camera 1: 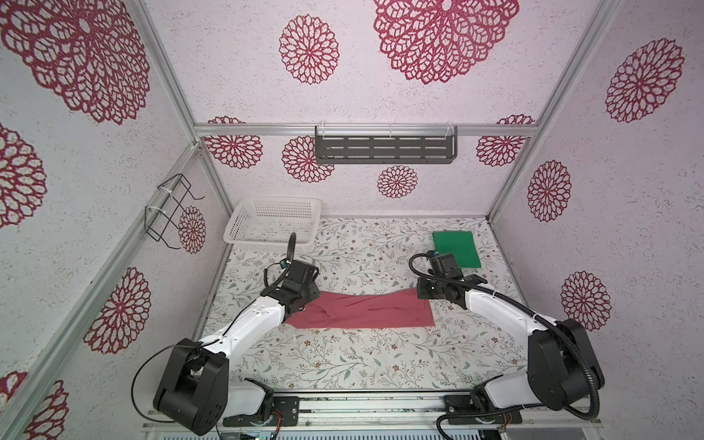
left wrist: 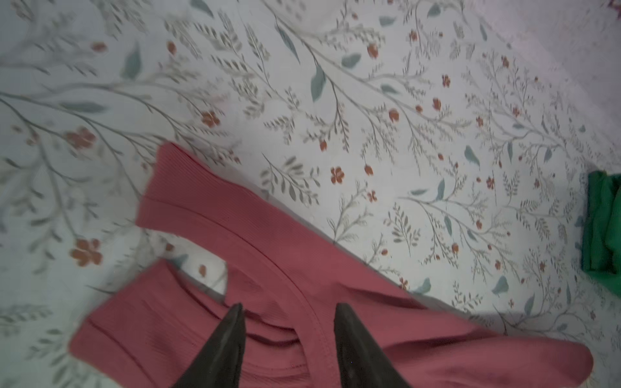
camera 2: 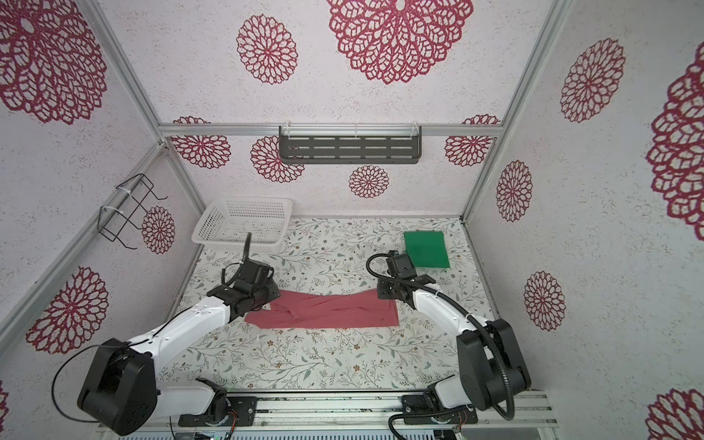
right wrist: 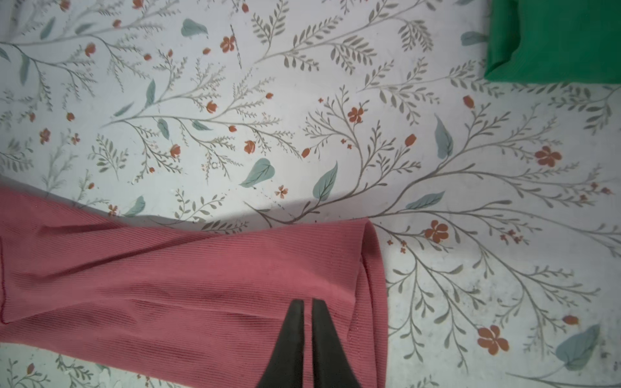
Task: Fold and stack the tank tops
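Note:
The rose-red tank top lies spread sideways on the floral table, wrinkled, between my two grippers. At its strap end my left gripper is open, its fingers standing apart over the neckline seam of the rose-red top. My right gripper is nearly shut above the hem end of the rose-red top, with no cloth between the fingers. That corner lies below the right gripper. The green tank top lies folded in a rectangle at the back right, untouched.
A white perforated basket stands at the back left of the table. A dark slotted shelf hangs on the back wall and a wire rack on the left wall. Walls close in three sides.

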Controlling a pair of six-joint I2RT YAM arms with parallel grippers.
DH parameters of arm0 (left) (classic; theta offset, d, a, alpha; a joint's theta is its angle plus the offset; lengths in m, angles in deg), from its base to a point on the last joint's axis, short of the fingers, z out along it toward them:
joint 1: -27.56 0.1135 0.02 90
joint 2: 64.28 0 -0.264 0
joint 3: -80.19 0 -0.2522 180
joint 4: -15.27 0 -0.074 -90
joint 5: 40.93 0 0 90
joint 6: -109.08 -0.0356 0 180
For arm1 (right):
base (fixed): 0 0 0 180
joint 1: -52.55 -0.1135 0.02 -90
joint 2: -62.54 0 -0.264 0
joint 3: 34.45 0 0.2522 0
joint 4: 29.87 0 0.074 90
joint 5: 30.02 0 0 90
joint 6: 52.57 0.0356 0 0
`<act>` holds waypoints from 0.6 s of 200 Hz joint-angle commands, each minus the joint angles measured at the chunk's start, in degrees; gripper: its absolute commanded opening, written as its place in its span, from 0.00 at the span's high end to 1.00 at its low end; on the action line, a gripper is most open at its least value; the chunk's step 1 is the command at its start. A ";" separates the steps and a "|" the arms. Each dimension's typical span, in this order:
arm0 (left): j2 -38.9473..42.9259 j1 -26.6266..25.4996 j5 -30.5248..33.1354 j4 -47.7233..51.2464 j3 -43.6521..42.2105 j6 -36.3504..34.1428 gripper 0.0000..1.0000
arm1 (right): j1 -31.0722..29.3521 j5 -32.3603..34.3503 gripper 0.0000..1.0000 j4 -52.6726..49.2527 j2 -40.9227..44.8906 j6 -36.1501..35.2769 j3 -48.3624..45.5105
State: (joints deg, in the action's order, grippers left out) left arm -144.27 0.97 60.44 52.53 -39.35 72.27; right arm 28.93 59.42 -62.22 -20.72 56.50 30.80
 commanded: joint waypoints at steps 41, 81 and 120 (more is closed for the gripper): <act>-10.99 -5.89 -3.82 -5.24 -3.83 10.65 0.65 | -1.08 2.77 0.90 -2.03 -9.51 -0.52 2.69; -19.10 -5.86 0.45 -7.74 -2.36 10.61 0.68 | -0.93 12.29 0.95 -6.06 -10.84 3.35 0.68; -30.56 -3.50 -1.17 -10.60 8.21 5.19 0.65 | -4.04 6.95 0.96 -4.27 -4.29 12.50 -10.23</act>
State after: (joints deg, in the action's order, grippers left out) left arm -164.14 -4.30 61.49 42.70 -35.15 80.56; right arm 27.25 66.86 -62.16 -28.87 61.61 26.66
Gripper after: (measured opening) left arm 0.334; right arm 0.045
